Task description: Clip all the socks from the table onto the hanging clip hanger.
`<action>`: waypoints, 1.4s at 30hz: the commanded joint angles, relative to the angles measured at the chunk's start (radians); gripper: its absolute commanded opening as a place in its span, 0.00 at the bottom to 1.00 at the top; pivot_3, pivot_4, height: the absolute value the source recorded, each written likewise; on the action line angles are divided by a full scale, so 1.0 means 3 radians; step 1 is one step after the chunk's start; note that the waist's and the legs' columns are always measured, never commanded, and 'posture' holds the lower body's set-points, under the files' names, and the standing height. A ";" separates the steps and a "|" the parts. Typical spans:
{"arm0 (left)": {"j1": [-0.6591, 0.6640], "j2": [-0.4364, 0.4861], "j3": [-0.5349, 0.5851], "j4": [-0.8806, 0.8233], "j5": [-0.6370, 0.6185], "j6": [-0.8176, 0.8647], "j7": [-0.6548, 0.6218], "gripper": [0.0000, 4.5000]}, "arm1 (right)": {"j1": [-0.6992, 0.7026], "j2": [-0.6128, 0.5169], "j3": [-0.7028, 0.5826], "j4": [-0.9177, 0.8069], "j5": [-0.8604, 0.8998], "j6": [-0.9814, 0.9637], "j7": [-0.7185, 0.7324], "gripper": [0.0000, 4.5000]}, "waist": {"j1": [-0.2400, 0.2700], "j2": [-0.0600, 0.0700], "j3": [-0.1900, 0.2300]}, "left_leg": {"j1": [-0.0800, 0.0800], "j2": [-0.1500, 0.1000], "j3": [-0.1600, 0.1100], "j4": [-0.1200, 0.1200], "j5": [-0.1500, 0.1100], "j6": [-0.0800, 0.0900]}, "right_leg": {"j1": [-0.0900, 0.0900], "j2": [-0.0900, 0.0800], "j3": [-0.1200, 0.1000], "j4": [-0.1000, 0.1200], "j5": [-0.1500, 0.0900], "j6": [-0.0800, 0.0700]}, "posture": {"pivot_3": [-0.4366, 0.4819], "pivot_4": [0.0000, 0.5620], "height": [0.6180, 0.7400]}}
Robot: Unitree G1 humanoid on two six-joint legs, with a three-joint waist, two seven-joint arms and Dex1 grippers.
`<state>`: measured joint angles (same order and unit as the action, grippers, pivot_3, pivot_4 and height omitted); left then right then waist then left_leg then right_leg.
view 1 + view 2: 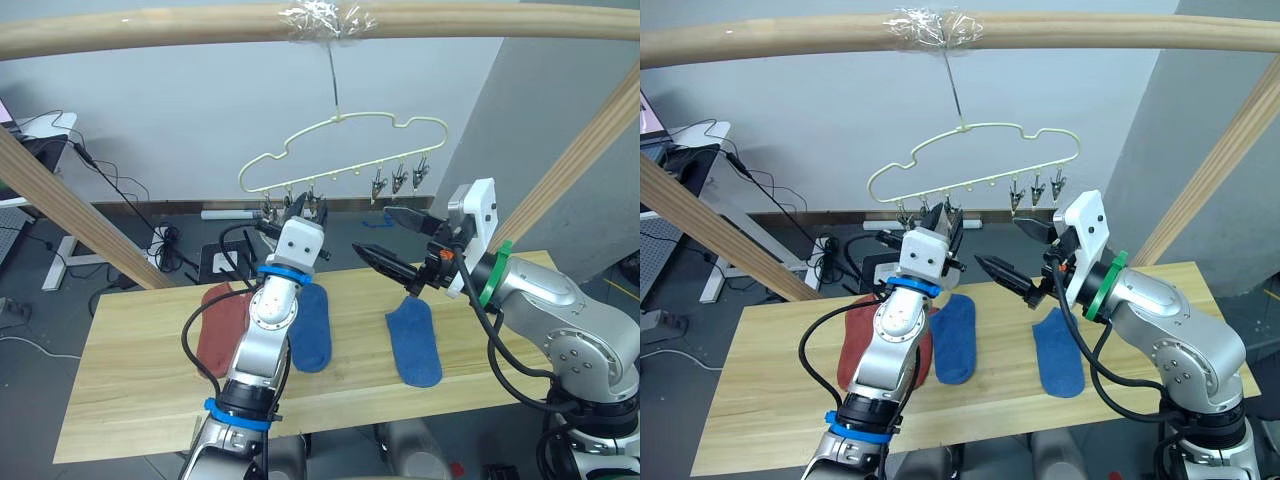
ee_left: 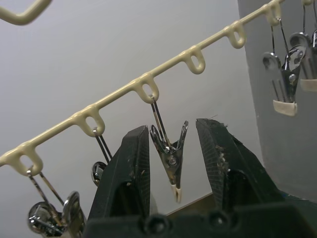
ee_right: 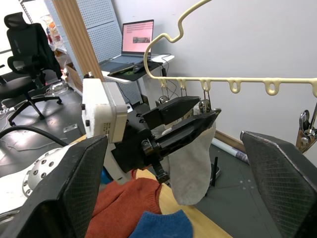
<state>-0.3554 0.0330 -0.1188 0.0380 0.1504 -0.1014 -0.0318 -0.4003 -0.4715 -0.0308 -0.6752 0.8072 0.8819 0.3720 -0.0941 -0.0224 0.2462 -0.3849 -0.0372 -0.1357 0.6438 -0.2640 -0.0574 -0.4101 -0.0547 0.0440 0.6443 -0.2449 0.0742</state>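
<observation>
in the left eye view the clip hanger (image 1: 340, 150) hangs upper centre from a taped wooden beam (image 1: 150, 30), with the table (image 1: 130, 370) across the lower frame. two blue socks lie at its centre, one (image 1: 312, 325) beside the left arm, the other (image 1: 415, 340) further right, and a rust-red sock (image 1: 222, 325) sits at centre left. the left gripper (image 1: 298, 208) reaches up among the left-hand clips; the right gripper (image 1: 385, 240), centre right, has its fingers spread and empty.

in the left wrist view the left gripper's fingers (image 2: 128, 173) stand parted either side of one small metal clip (image 2: 170, 157) at frame centre, apparently not yet pressing it.

in the right wrist view a light grey sock (image 3: 190, 158) hangs at centre by the left gripper (image 3: 190, 116); whether a clip already holds it is hard to tell.

the socks look light, soft and floppy, so a pinch at the cuff edge would let the rest drape. the clips are stiff and sprung, small and swinging freely, so squeezing the upper handles squarely seems wise.
</observation>
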 commanded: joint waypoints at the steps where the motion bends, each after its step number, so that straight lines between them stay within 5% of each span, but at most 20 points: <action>1: -0.0076 -0.0028 0.0027 -0.0003 -0.0034 -0.0110 0.0030 0.37 | -0.0023 -0.0017 -0.0010 -0.0133 0.0024 -0.0069 0.0014 1.00 | -0.0005 0.0000 0.0000 | 0.0000 0.0000 0.0000 0.0000 0.0000 0.0000 | 0.0000 0.0000 0.0000 0.0000 0.0000 0.0000 | 0.23 0.43 1.00; 29: -0.0221 -0.0042 0.0100 0.0238 -0.0083 -0.0240 0.0065 0.37 | 0.0009 -0.0016 -0.0024 -0.0171 0.0042 -0.0057 -0.0062 1.00 | -0.0025 0.0000 0.0000 | 0.0000 0.0000 0.0000 0.0001 0.0000 0.0000 | 0.0000 0.0000 0.0000 0.0000 0.0001 -0.0002 | 0.21 0.43 1.00; 36: -0.0221 -0.0046 0.0099 0.0234 -0.0117 -0.0251 0.0055 0.04 | 0.0003 -0.0020 -0.0021 -0.0166 0.0052 -0.0057 -0.0071 1.00 | -0.0027 0.0000 0.0000 | 0.0000 0.0000 0.0000 0.0000 0.0000 0.0000 | 0.0000 0.0000 0.0000 0.0000 0.0001 -0.0002 | 0.21 0.43 1.00; 42: -0.0202 -0.0044 0.0106 0.0209 -0.0130 -0.0225 0.0055 0.00 | 0.0006 -0.0024 -0.0018 -0.0159 0.0042 -0.0066 -0.0065 1.00 | -0.0027 0.0000 0.0000 | 0.0000 0.0000 0.0000 0.0001 0.0000 0.0000 | 0.0000 0.0000 0.0000 0.0001 0.0002 -0.0002 | 0.22 0.44 1.00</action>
<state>-0.4162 0.0234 -0.0903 0.1290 0.1192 -0.1560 -0.0135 -0.3999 -0.4728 -0.0204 -0.6779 0.8079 0.8819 0.3496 -0.1023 -0.0224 0.2463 -0.3849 -0.0373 -0.1357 0.6439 -0.2639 -0.0573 -0.4101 -0.0547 0.0441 0.6445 -0.2444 0.0735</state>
